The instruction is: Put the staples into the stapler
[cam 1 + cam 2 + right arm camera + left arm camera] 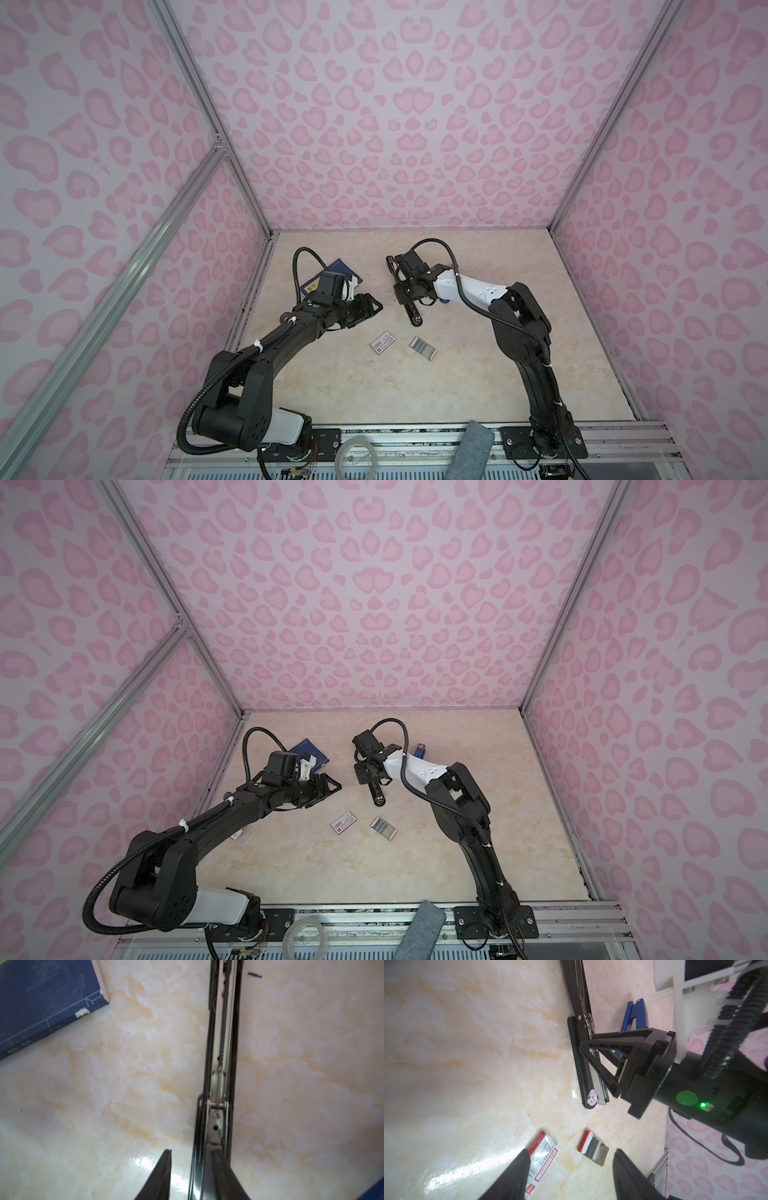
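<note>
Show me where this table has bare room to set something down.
Widest bare stretch of the table: the near middle, in front of the white box and the staples. The far right corner is also free. Crowded: the middle, with the right gripper at the open stapler and the left gripper nearby; the blue booklet takes the far left.
</note>
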Controlling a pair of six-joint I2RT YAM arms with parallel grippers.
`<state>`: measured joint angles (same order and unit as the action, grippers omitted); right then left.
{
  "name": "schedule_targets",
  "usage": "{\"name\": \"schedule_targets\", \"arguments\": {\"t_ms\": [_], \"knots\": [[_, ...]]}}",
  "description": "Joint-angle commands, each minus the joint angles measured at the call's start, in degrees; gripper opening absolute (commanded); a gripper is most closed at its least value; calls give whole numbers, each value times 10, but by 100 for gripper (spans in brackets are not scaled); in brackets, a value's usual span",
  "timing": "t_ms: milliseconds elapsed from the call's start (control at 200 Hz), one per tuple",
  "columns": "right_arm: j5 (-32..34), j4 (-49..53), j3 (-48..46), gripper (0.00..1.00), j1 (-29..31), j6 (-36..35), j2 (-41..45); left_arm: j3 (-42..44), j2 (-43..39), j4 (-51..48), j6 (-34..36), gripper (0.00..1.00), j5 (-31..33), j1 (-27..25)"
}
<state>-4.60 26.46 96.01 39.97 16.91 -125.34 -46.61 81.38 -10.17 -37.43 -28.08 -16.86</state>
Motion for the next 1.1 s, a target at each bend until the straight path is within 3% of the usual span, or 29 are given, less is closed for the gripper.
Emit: {"name": "schedule_targets", "arguments": {"t_ms": [0,230,590,1095], "knots": [[-9,23,-17,35,0,0,6,0,-1,16,0,66,-3,0],[-8,20,-26,36,0,0,20,0,-1,16,0,66,-3,1],[3,68,65,43,-5,-11,-26,-2,-3,14,0,66,-2,1],[-19,99,98,35,-8,-17,-57,-3,3,15,2,66,-2,0]]}}
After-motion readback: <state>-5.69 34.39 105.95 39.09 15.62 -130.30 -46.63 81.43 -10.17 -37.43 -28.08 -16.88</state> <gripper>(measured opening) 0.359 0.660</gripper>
